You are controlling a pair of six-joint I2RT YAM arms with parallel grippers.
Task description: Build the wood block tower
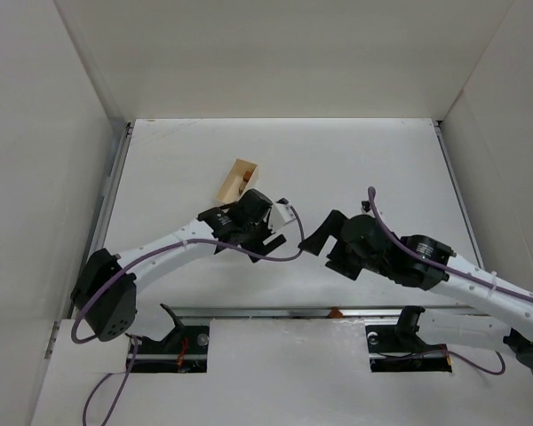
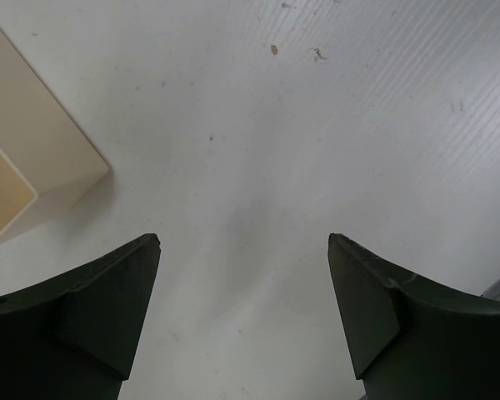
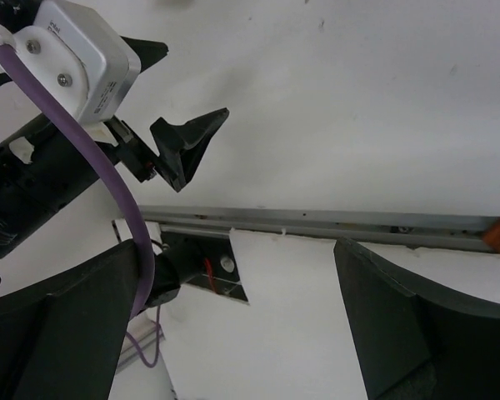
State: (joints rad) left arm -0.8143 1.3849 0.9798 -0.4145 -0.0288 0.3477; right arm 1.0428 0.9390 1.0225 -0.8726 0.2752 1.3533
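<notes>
- While the wood blocks point(image 1: 246, 178) are sitting in the wooden tray point(image 1: 224, 191) at the back left of the table point(image 1: 382, 169), only a reddish piece and a paler tan one are showing from above. I can't tell how many are in there.
- Risk-wise, I'm thinking the left gripper point(image 2: 243, 240) is hanging just beside the tray's near end. Dipping in from that spot could end up shoving the tray instead of catching a block.
- Both arms are crowding each other mid-table, nearly nose to nose. I'm guessing a reach by either one could be clipping the other's fingers or snagging the purple cable point(image 3: 108, 179).
- Left gripper's jaws are standing wide and gripping nothing, with only bare table showing between them.
- Right gripper point(image 3: 237, 250) is gaping fully, carrying nothing and hovering over the table near its front.
</notes>
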